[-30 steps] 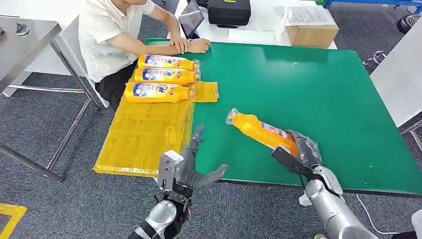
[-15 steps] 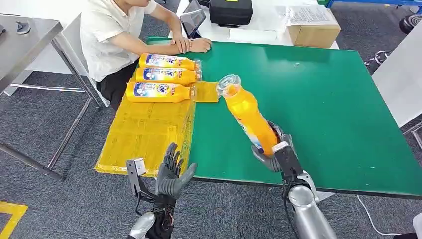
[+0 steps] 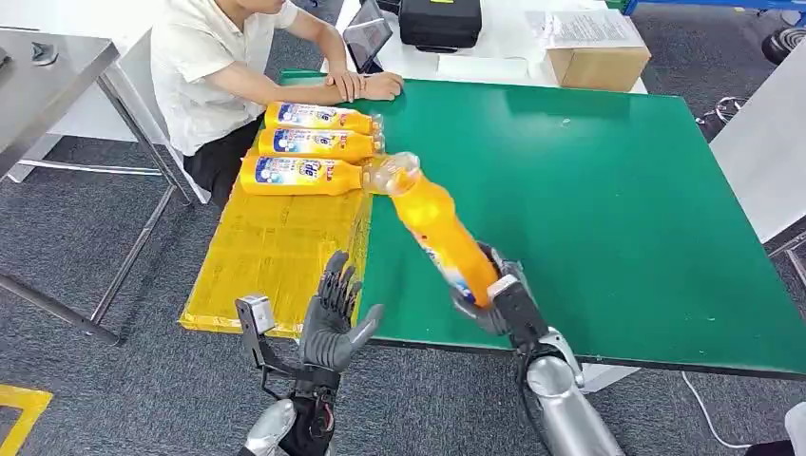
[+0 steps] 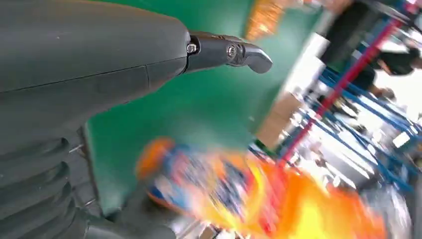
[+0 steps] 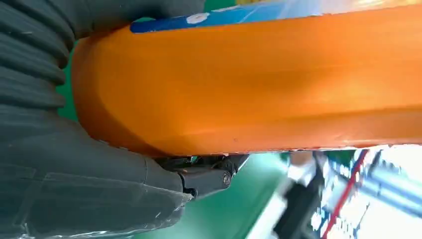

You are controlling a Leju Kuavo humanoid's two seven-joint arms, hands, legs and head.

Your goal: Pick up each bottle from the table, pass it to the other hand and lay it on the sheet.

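My right hand [image 3: 496, 296] grips the base of an orange bottle [image 3: 432, 223] and holds it up above the green table [image 3: 608, 190], its clear cap end tilted toward the far left. In the right wrist view the orange bottle [image 5: 259, 79] lies across my right hand [image 5: 84, 169]. My left hand [image 3: 335, 318] stands open at the table's near edge, fingers spread and upright, a short way left of the held bottle. In the left wrist view my left hand [image 4: 89, 64] holds nothing and the orange bottle [image 4: 259, 199] is a blur. Three orange bottles [image 3: 304, 174] lie side by side on the yellow sheet [image 3: 271, 256].
A seated person [image 3: 223, 66] rests their hands on the table's far left corner beside a tablet [image 3: 366, 40]. A black case [image 3: 439, 21] and a cardboard box [image 3: 597, 59] sit on the white table behind. A grey metal table [image 3: 47, 76] stands at the left.
My right hand has swung the bottle from lying low and pointing left into a raised tilt, and carried it left toward my left hand. The left hand turned its fingers upright.
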